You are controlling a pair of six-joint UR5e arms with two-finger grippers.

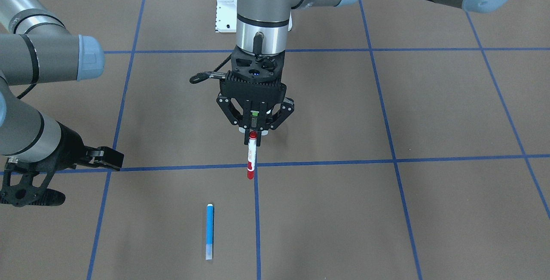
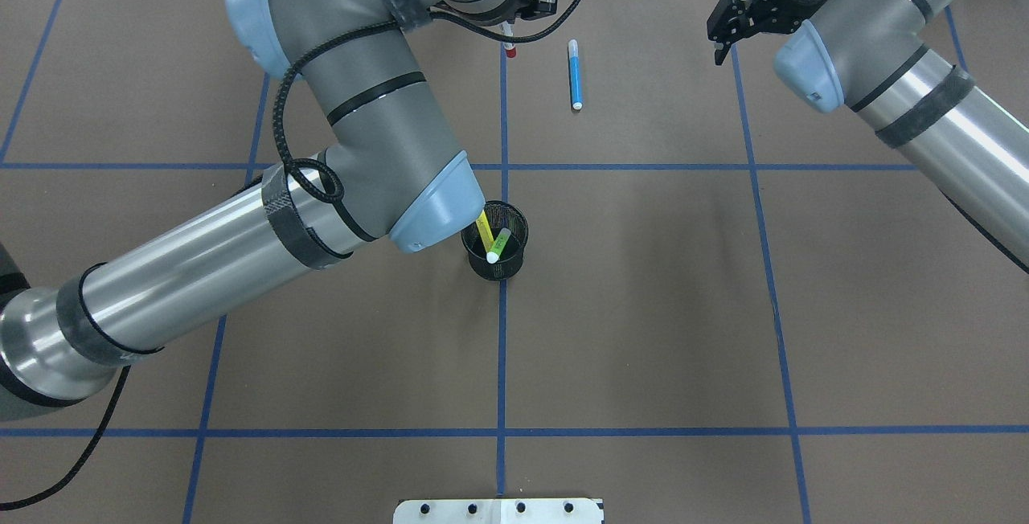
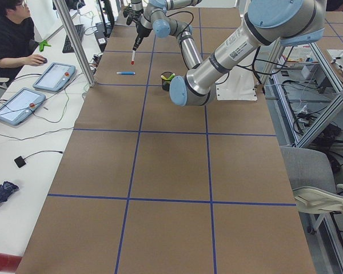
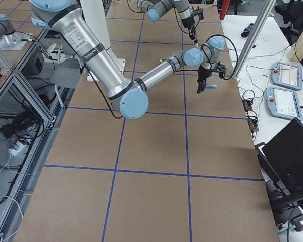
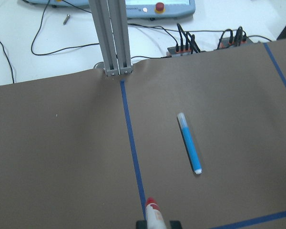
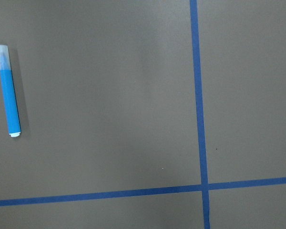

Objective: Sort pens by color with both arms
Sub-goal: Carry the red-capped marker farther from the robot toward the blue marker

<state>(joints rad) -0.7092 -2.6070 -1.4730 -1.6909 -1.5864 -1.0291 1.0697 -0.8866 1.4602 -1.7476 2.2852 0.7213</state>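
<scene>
My left gripper (image 1: 253,133) is shut on the upper end of a white pen with red ends (image 1: 252,154). That pen hangs upright over a blue tape crossing, its lower red end (image 2: 510,48) well above the paper. A blue pen (image 1: 209,230) (image 2: 575,74) lies flat on the table, apart from both grippers (image 5: 189,143) (image 6: 8,90). My right gripper (image 1: 92,179) hovers open and holds nothing, off to the side of the blue pen. A yellow pen (image 2: 483,228) and a green pen (image 2: 498,244) stand in a black mesh cup (image 2: 514,260).
Brown paper with blue tape lines (image 2: 502,347) covers the table. The white base pedestal (image 1: 225,9) stands behind the left gripper. An aluminium post (image 5: 112,38) and cables border the far edge. A seated person (image 3: 11,40) and tablets (image 3: 54,77) are at a side desk.
</scene>
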